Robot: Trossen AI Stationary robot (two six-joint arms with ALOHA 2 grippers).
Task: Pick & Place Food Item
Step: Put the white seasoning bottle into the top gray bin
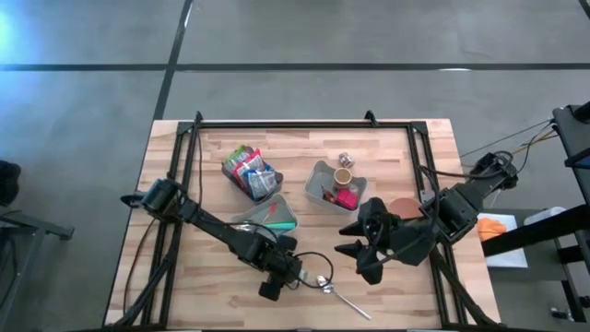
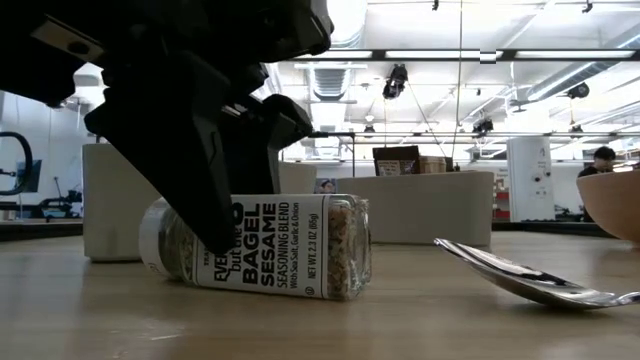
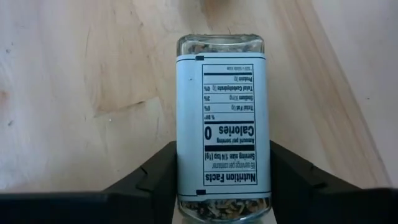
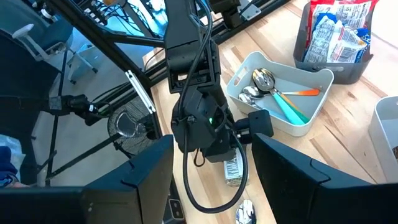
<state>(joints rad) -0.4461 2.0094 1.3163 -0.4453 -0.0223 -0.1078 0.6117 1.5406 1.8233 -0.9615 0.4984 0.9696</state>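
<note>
- A seasoning jar [image 3: 221,124] is seen lying on its side on the wooden table [image 1: 184,277], near the front edge, its label reading everything-but-the-bagel sesame blend
- The jar is flanked by the two dark fingers [image 3: 158,177] of the left gripper [image 1: 288,271]; in the left wrist view the fingers are pressed against both sides of the jar, so the jar is gripped while it rests on the wood
- In the low view the same gripper is seen coming down from above over the cap end of the jar
- A metal spoon [image 1: 337,291] is laid on the table just beside the jar, toward the right, apart from it
- The right gripper [image 1: 359,247] is held above the table to the right of the spoon, its fingers parted and nothing between them
- A brown bowl [image 1: 403,207] is placed just behind the right arm, near the table's right side
- A grey tray [image 1: 267,217] with spoons in it is set behind the left gripper, at the table's middle
- A second grey bin [image 1: 320,181] with a small cup and a red item is placed further back and to the right
- A dark bin [image 1: 261,187] filled with colourful packets is set furthest back on the left
</note>
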